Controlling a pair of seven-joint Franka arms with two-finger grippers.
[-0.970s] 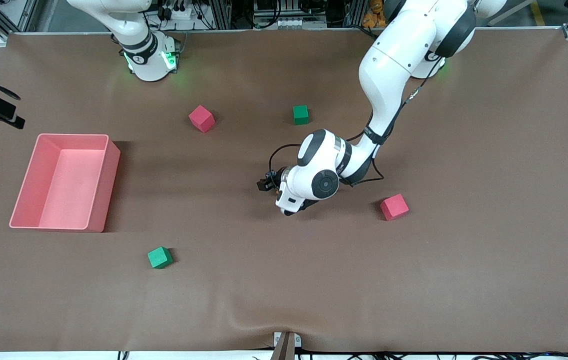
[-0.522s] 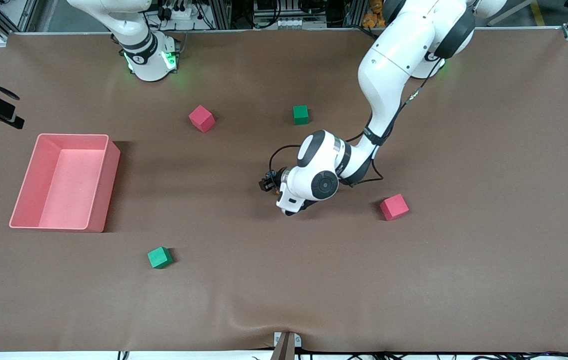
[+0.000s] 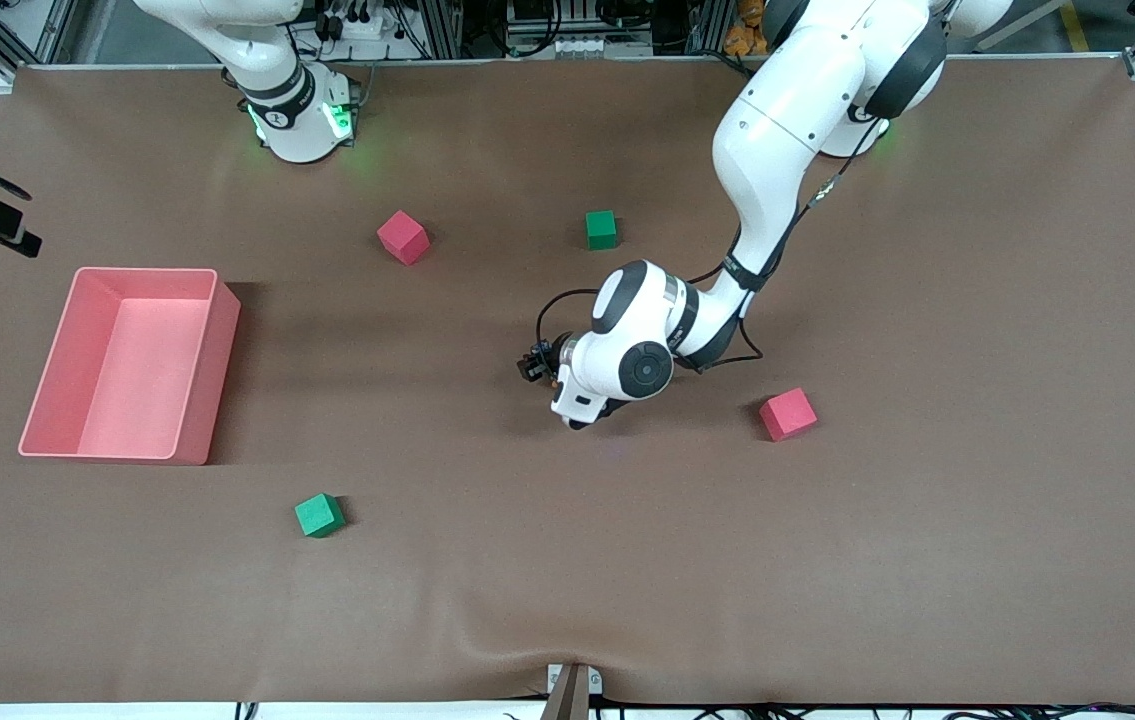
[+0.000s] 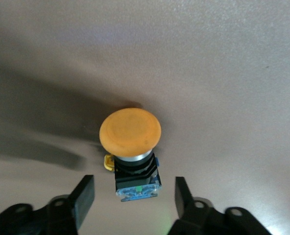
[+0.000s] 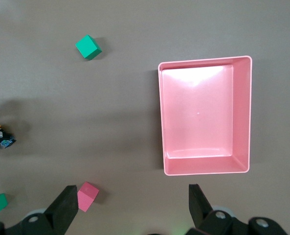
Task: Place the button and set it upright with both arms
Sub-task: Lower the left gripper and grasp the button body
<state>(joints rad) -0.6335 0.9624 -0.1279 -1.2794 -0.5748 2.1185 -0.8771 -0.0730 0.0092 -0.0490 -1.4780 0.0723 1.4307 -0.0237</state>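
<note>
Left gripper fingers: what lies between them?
In the left wrist view, the button lies on its side on the brown mat between the left gripper's fingers, which are apart and not touching it.

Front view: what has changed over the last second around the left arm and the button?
The left gripper, low over the table's middle, has narrowed its fingers toward the button, still with gaps on both sides; its wrist shifted slightly. The cubes, the pink bin and the waiting right arm stayed put.
</note>
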